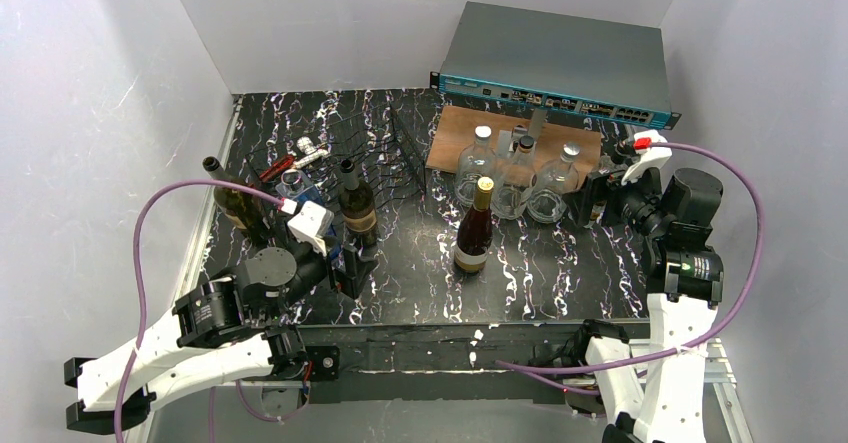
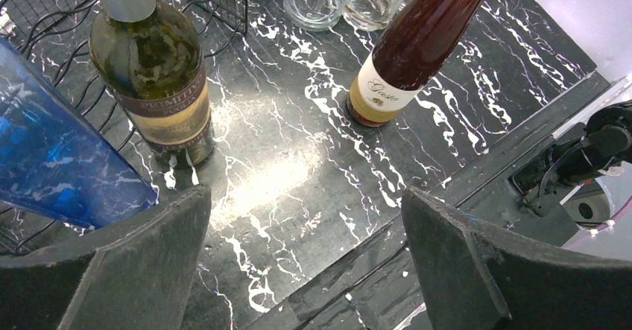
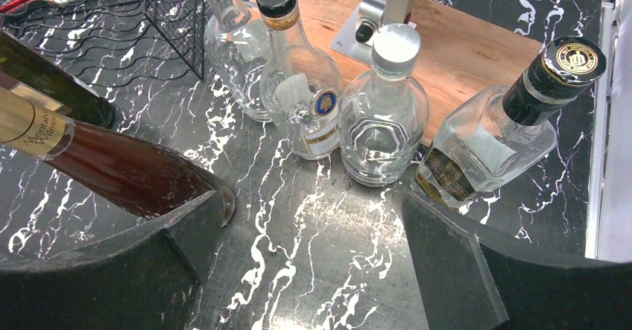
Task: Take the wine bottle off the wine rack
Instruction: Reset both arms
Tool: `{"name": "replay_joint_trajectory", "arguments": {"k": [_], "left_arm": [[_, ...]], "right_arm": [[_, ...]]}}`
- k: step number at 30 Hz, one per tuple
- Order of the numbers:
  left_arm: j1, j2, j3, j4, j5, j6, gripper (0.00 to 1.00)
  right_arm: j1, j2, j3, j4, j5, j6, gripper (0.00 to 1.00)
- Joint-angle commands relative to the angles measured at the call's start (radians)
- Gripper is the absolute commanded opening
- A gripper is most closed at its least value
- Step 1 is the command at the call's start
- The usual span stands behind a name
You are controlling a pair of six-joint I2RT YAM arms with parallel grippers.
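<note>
We found both grippers empty, and the wine bottle was at the rack.
The left gripper (image 2: 304, 203) and right gripper (image 3: 311, 203) had their jaws spread wide and gripped nothing. The dark wine bottle (image 1: 356, 208) stood upright at the near edge of the wine rack (image 1: 390, 163), just ahead of the left gripper. We could not tell whether its base sat on the wires. A red bottle (image 1: 474, 231) stood apart on the table (image 1: 560, 273).

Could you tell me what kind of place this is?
Likely a robotics lab test cell: white panels box in the black marbled table, and a network switch sits at the back.
</note>
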Motion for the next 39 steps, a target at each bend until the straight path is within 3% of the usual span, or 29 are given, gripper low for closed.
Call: {"name": "replay_joint_trajectory", "arguments": {"k": [1,39], "left_arm": [[-0.005,0.021,0.043,0.020,0.007,0.014,0.98],[-0.005,0.010,0.001,0.042,-0.013,0.028,0.98]], "right_arm": [[-0.005,-0.012,-0.002,0.038,-0.020,-0.023,0.99],[-0.004,-0.018,-0.037,0.044,-0.066,-0.039,0.98]]}}
